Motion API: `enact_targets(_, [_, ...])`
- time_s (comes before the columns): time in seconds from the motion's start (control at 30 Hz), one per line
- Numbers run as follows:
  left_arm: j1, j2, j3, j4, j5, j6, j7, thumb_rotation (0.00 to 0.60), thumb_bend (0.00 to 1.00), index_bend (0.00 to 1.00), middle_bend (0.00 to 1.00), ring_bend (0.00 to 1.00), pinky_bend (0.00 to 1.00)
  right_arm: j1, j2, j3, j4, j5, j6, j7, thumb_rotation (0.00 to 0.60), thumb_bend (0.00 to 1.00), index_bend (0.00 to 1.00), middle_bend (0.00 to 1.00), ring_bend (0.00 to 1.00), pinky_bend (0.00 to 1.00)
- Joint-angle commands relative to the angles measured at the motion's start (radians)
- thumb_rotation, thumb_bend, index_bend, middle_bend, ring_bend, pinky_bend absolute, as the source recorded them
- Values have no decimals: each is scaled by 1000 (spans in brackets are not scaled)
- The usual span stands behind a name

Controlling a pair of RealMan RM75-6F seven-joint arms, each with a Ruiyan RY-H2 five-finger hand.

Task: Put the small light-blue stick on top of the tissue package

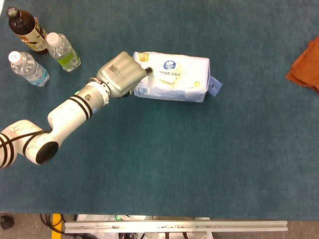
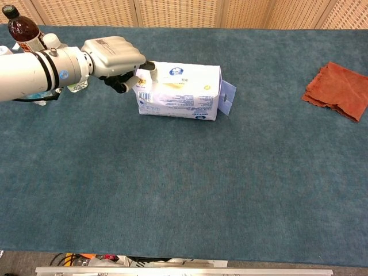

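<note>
Atop the tissue package (image 1: 172, 77) we see the small stick (image 1: 166, 76) lying free; our left hand (image 1: 119, 75), fingers curled and empty, sits beside its end, three bottles (image 1: 63, 51) behind, an orange cloth (image 2: 336, 89) well apart.

The tissue package (image 1: 172, 77) is a white, soft plastic pack with pale blue print, a round dark-blue logo on its upper face and a small blue flap sticking out at one end; it lies flat on its long side on the table (image 1: 199, 159), towards the far side, near the middle. On its upper face, just below the logo, rests the small stick (image 1: 166, 77), short and pale, lying flat and roughly lengthwise along the pack.
</note>
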Motion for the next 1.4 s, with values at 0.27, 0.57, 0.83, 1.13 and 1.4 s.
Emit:
enact_targets(0.27, [13,13,-10,-18,2,23,-13,600,690,245,899,949,928,-2,3,2,-2,0,5,1,600,433,229,353,358,403])
enact_targets(0.57, [112,92,-1,-111,65,156,-67,600,645,195,753,765,865,-9,12,8,5,15,11,18,600,433,229,353,358,403])
enact_targets(0.83, [304,119,17,-145,126,421,-148,600,492,184,568,541,665,-23,22,3,11,51,-2,42,600,428,229,353,358,403])
enact_targets(1.13, [532,134,43,-108,153,667,-263,600,462,183,401,376,465,-23,25,-11,40,82,-53,63,600,430,152,353,315,405])
enact_targets(1.4, [722,136,76,-81,147,826,-296,600,462,193,365,357,430,-26,-22,-31,107,56,-62,103,600,433,135,347,306,404])
